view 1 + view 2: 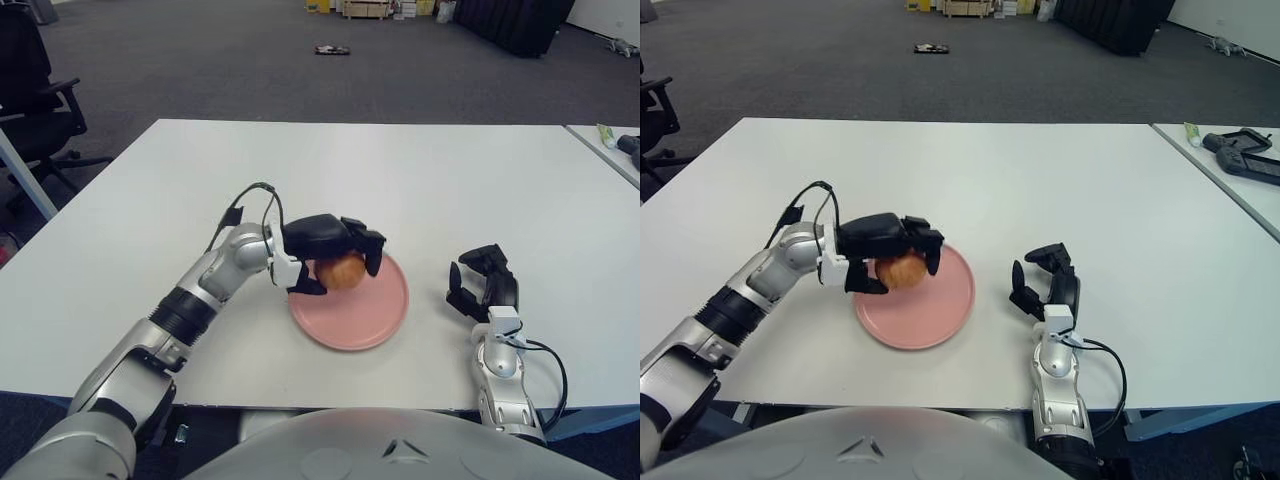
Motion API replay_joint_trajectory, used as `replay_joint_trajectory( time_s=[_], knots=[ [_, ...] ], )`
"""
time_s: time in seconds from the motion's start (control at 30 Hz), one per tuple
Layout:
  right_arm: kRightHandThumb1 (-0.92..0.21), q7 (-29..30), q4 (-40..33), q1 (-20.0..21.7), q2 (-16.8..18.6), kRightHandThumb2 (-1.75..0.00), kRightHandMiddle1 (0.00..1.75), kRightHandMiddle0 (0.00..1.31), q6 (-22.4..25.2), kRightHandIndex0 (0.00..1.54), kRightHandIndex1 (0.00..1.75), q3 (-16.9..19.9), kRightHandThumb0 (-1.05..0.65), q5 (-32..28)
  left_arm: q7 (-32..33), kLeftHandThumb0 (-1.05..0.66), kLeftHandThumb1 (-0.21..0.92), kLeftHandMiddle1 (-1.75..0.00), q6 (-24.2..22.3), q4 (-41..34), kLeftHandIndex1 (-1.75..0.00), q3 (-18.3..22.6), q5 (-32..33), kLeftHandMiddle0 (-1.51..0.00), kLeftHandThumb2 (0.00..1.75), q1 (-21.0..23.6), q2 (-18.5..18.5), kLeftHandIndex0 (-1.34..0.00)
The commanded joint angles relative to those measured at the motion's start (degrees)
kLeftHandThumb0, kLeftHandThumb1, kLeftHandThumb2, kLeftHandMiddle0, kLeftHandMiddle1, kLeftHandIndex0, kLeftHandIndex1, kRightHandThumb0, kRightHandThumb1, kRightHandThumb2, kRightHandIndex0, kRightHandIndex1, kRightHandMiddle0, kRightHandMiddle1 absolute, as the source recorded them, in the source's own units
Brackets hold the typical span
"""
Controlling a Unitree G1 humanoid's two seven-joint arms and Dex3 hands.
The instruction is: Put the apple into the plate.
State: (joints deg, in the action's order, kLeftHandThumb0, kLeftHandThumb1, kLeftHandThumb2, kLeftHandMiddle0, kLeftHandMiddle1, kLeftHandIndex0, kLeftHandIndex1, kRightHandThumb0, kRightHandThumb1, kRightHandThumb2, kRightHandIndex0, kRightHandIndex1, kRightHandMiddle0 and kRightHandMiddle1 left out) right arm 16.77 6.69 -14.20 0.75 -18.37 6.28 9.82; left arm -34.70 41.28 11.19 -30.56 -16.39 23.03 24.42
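Nearly done: the left hand [335, 245] held the apple [342, 270] over the left part of the pink plate [375, 315] on the worktop [450, 190], fingers [372, 250] wrapped around it. Whether it touched the plate was unclear; release remained. Being round, the apple showed no long axis. The right hand [485, 285] sat beside the plate's right, fingers loosely curled.

Bare table [450, 180] all round the plate [375, 320].
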Motion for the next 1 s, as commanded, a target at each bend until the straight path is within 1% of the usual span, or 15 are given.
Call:
replay_joint_trajectory(
  time_s=[0.0,0.13,0.2,0.37,0.5,0.6,0.7,0.83,0.97],
  knots=[
    [-0.59,0.09,0.14,0.71,-0.2,-0.99,1.75,0.4,-0.34,0.67,1.43,0.19,-0.4,-0.08,-0.93,0.0,0.02,-1.61,3.22,2.34,-1.75,-1.18,-1.72,-0.88,1.62,2.44,-0.32,-0.61],
    [-0.59,0.14,-0.06,0.54,-0.17,-0.98,1.75,0.4,-0.11,0.66,1.41,0.18,-0.4,-0.01,-0.33,0.0,0.0,-1.61,6.37,4.68,-1.75,-2.18,-4.07,-0.89,1.63,3.1,-0.84,-0.62],
    [-0.59,0.14,-0.19,0.46,-0.15,-0.98,1.75,0.4,-0.06,0.66,1.41,0.15,-0.4,0.02,1.13,0.0,0.0,-1.61,8.28,6.26,-1.75,-2.5,-6.38,-0.89,1.64,3.34,-1.39,-0.62],
    [-0.59,0.13,-0.44,0.34,-0.11,-0.98,1.75,0.4,-0.23,0.67,1.4,0.11,-0.4,0.01,5.49,0.0,-0.03,-1.71,13.08,10.07,-1.74,-2.74,-12.54,-0.89,1.7,4.06,-2.72,-0.64],
    [-0.57,0.32,-0.37,0.42,-0.12,-1.0,1.75,0.41,-0.29,0.69,1.39,0.12,-0.4,0.2,8.35,0.0,-0.06,-1.74,14.83,11.49,-1.72,-2.36,-15.41,-0.9,1.74,4.02,-3.19,-0.67],
    [-0.57,0.29,-0.27,0.45,-0.2,-1.01,1.75,0.41,-0.35,0.7,1.39,0.07,-0.4,0.29,11.93,0.0,-0.07,-1.74,16.44,12.6,-1.71,-2.21,-19.08,-0.91,1.74,3.04,-3.19,-0.68],
    [-0.57,0.2,-0.15,0.5,-0.33,-1.0,1.75,0.41,-0.46,0.72,1.4,-0.02,-0.4,0.43,14.36,0.0,-0.07,-1.75,16.88,13.17,-1.71,-2.33,-21.38,-0.91,1.75,3.1,-3.43,-0.68],
    [-0.58,-0.08,0.1,0.59,-0.5,-0.99,1.75,0.41,-0.59,0.73,1.42,-0.14,-0.4,0.43,20.35,0.0,-0.07,-1.75,17.33,15.77,-1.71,-3.46,-26.73,-0.91,1.75,2.51,-4.33,-0.68],
    [-0.6,-0.19,0.52,0.77,-0.46,-0.97,1.75,0.4,-0.7,0.73,1.43,-0.11,-0.4,0.18,24.04,0.0,-0.06,-1.75,18.64,18.8,-1.73,-4.8,-28.65,-0.9,1.75,3.32,-4.54,-0.68]
  ],
)
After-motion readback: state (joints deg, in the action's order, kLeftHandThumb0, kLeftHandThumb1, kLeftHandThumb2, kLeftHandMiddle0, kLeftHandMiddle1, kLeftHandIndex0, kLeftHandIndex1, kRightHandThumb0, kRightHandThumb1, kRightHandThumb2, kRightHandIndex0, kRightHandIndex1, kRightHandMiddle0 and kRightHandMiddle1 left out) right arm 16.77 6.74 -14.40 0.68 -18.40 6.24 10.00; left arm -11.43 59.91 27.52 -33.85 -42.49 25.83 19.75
